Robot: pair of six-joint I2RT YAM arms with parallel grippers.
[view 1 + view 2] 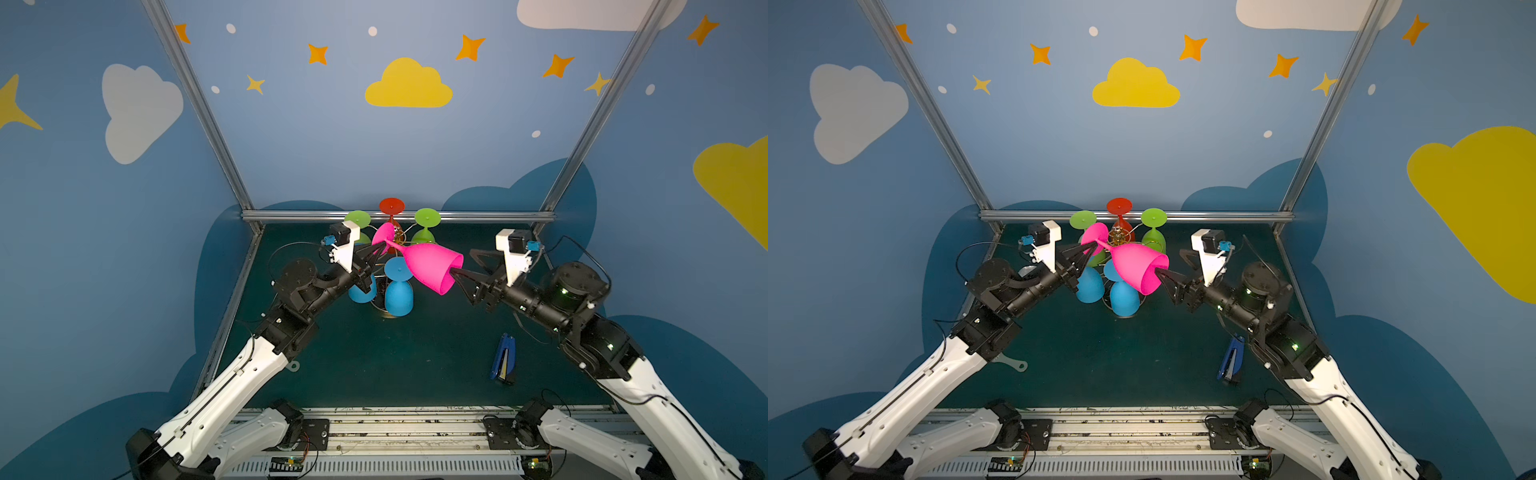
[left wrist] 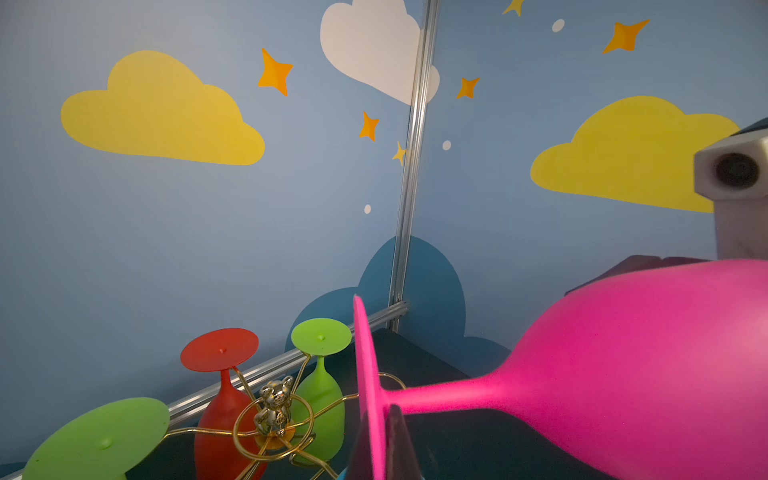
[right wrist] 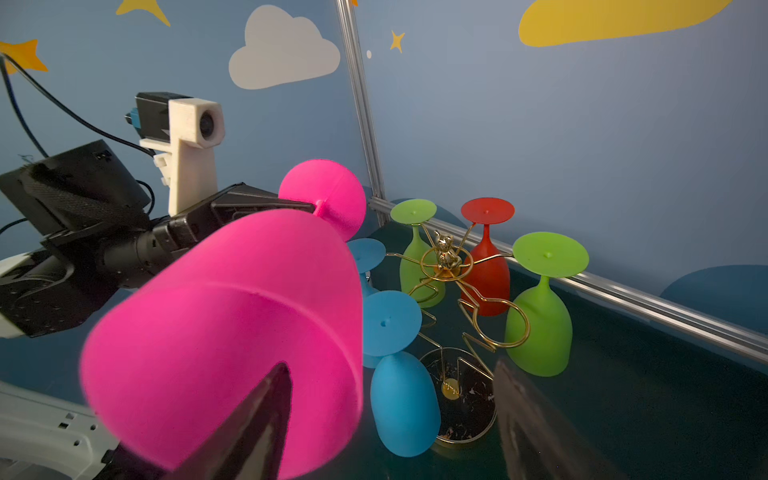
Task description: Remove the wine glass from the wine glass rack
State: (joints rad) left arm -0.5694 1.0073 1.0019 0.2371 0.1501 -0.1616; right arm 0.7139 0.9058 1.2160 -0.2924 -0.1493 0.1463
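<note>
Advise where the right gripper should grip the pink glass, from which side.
I'd pinch the bowl wall at the rim, coming in from the open mouth, one finger inside, one outside. The pink wine glass lies sideways with its mouth facing the right gripper, and the left gripper is shut on the foot, so that end is taken.
</note>
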